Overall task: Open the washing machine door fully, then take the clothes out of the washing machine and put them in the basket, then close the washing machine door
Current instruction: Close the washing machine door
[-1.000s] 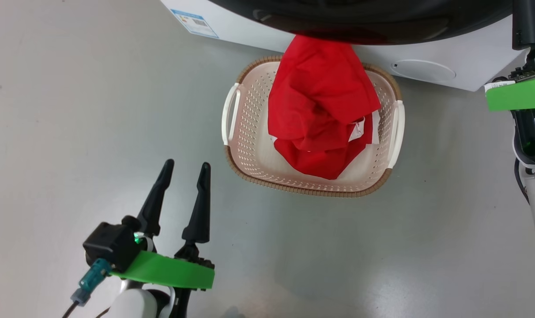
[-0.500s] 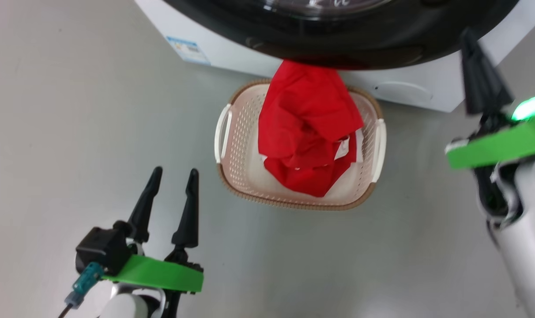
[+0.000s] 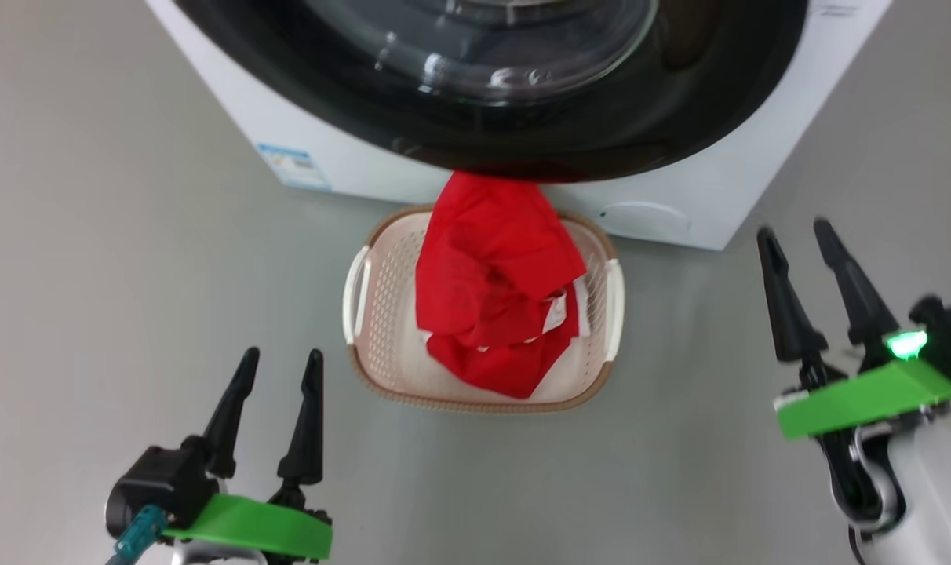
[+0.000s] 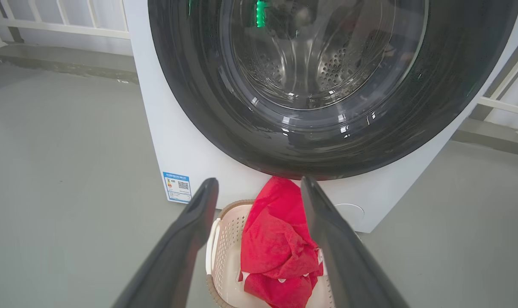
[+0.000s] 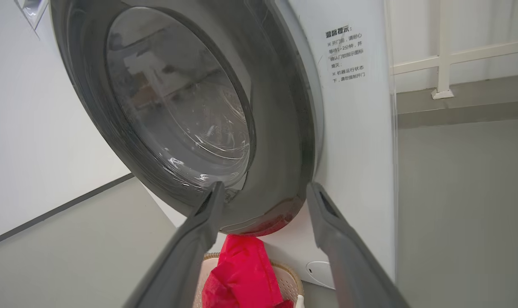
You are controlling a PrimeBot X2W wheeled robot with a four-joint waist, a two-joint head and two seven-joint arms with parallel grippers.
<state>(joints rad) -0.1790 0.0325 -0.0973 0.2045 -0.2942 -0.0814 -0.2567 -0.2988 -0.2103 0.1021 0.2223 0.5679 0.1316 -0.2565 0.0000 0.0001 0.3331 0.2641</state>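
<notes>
Closing looks nearly done: the round black-rimmed glass door (image 3: pixel 491 71) lies against the white boxy washing machine (image 3: pixel 719 188); bright red clothes (image 3: pixel 491 290) fill the cream perforated plastic basket (image 3: pixel 388 329) before it, reaching the door's lower edge. Left gripper (image 3: pixel 282 357) and right gripper (image 3: pixel 793 231) hover back from it, fingers apart, empty. Next: check for pinched cloth. Left wrist view adds the empty-looking steel drum (image 4: pixel 284 64); right wrist view, the door's edge side-on.

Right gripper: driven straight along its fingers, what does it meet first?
Probably the washing machine door, at its black rim's lower edge; the right gripper is open, and depth is unclear.
</notes>
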